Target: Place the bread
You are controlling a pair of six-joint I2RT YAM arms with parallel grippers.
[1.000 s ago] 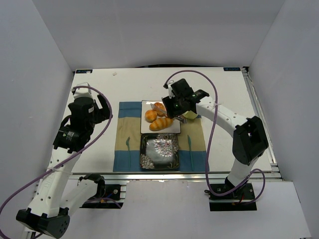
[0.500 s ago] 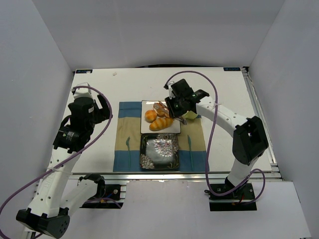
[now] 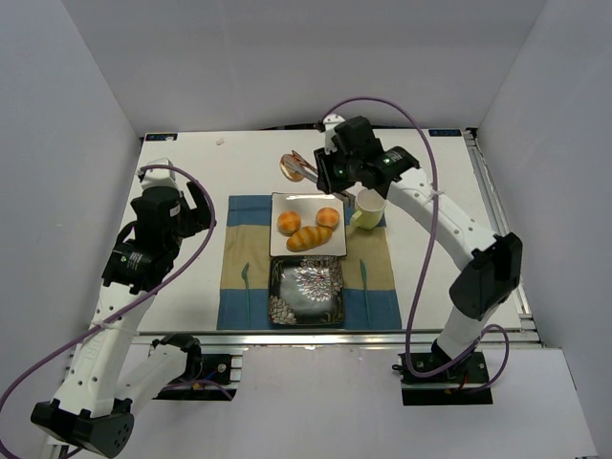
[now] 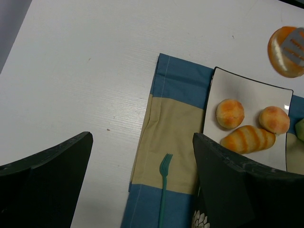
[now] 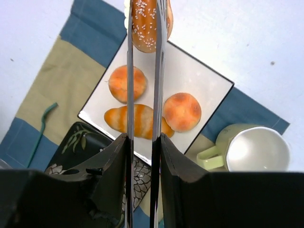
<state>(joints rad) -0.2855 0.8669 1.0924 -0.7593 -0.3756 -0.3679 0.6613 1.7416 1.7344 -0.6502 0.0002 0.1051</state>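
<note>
Right wrist view shows the right gripper closed on metal tongs, which pinch a sesame bun in the air near the white plate. The bun seems light and soft, so a gentle squeeze across its middle should suit. The left gripper hangs wide open, empty

The sesame-speckled bread roll is glossy orange-brown with pale seeds. The cloth placemat runs in blue and tan bands. The square white plate has a dark rim. The round bun is golden-orange, and the long bread roll is striped orange and yellow. The ceramic mug is pale green outside and white inside. The black square dish bears white flowers, and the plastic fork is teal.
</note>
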